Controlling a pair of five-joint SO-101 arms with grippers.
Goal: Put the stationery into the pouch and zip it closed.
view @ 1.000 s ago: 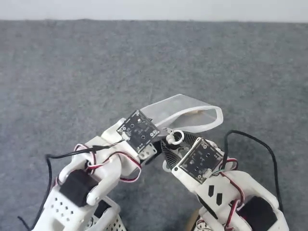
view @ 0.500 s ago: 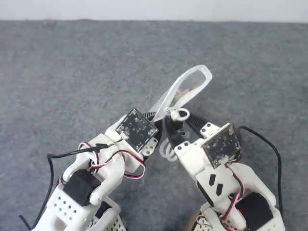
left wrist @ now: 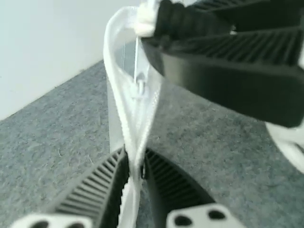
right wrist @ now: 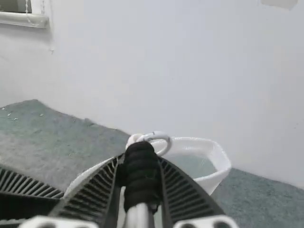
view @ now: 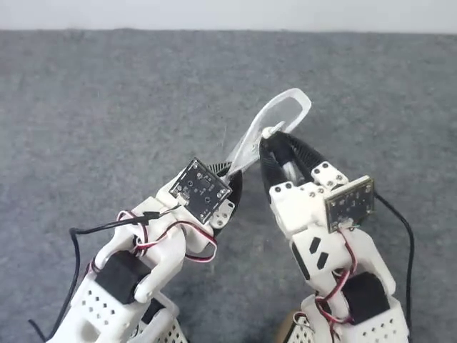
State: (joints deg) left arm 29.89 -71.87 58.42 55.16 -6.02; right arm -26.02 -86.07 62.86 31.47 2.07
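A translucent white pouch (view: 284,113) stands on edge over the grey table, its mouth narrowed to a slim loop. My left gripper (view: 233,174) is shut on the pouch's near end, pinching the white zipper tape (left wrist: 134,156) between its ribbed fingers (left wrist: 102,194). My right gripper (view: 275,145) is farther along the zipper, shut on a black-wrapped white cord bundle with a white ring (right wrist: 154,141) at its tip. The left wrist view has the right gripper (left wrist: 223,47) close above the zipper. The pouch rim (right wrist: 209,164) curves behind the bundle. Its contents cannot be made out.
The grey felt tabletop (view: 107,107) stretches wide on all sides of the pouch, ending at a white wall (view: 228,13) at the back. A black cable (view: 401,221) loops beside the right arm, and another trails off the left arm (view: 93,230).
My right gripper has travelled away from the arm bases with the cord bundle. The pouch has swung from lying flat and wide-mouthed to standing narrow. The left gripper has closed on the pouch.
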